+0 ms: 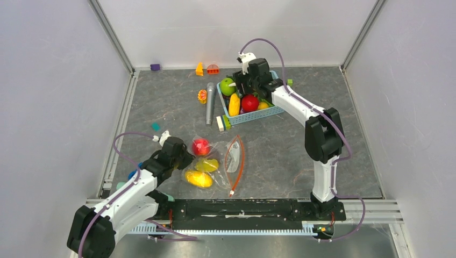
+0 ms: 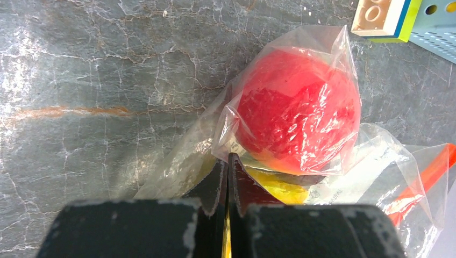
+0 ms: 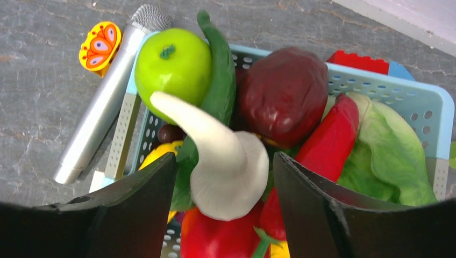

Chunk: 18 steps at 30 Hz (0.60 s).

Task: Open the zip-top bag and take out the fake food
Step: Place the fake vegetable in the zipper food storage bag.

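Observation:
The clear zip-top bag [image 1: 228, 161] lies flat near the table's front, its orange-red zip strip [image 1: 240, 158] on the right side. Inside it are a red round fruit [image 2: 298, 110] and yellow pieces [image 1: 199, 178]. My left gripper [image 2: 229, 158] is shut on a fold of the bag's plastic just below the red fruit. My right gripper [image 3: 225, 157] hangs open over the light-blue basket [image 3: 430, 102]. A white mushroom-like piece [image 3: 226, 161] lies between its fingers with gaps on both sides, resting on the pile beside a dark maroon fruit [image 3: 282, 94].
The basket also holds a green apple [image 3: 172, 64], lettuce [image 3: 387, 156] and red peppers [image 3: 328, 140]. A silver toy microphone [image 1: 209, 102] and a building block [image 1: 223, 123] lie left of it. Small toys [image 1: 200, 69] sit by the back wall.

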{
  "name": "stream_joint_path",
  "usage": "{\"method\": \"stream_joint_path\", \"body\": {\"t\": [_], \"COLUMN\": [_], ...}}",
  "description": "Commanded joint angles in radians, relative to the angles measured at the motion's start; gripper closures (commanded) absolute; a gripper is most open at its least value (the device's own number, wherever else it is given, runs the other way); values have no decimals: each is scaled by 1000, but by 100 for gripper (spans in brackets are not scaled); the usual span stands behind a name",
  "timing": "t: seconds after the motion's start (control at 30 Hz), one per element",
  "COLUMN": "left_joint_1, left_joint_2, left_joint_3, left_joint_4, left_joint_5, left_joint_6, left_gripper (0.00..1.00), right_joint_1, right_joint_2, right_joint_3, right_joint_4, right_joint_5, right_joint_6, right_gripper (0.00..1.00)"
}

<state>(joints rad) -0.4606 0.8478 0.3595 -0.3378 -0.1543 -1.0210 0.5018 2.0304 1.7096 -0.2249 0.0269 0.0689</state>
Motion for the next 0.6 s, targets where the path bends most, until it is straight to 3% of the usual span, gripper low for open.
{"method": "stream_joint_path", "body": {"t": [0.0, 0.2, 0.47, 0.57], "left_joint_1": [-1, -1, -2, -3], "left_joint_2": [-10, -9, -10, -8], "left_joint_3": [1, 8, 43, 60], "left_joint_4": [1, 0, -6, -7], "left_joint_5": [-11, -11, 5, 17], "left_joint_6": [-3, -3, 7, 7], "left_gripper": [98, 98, 98, 98], "right_joint_1": [-3, -3, 21, 77], "right_joint_2": [-152, -326, -633, -732], "right_joint_3": [-57, -200, -517, -656], "right_joint_4": [33, 4, 0, 22], "right_joint_5": [3, -68, -213, -281], "right_joint_6": [-34, -9, 43, 58], "right_gripper": [26, 28, 57, 64]}}
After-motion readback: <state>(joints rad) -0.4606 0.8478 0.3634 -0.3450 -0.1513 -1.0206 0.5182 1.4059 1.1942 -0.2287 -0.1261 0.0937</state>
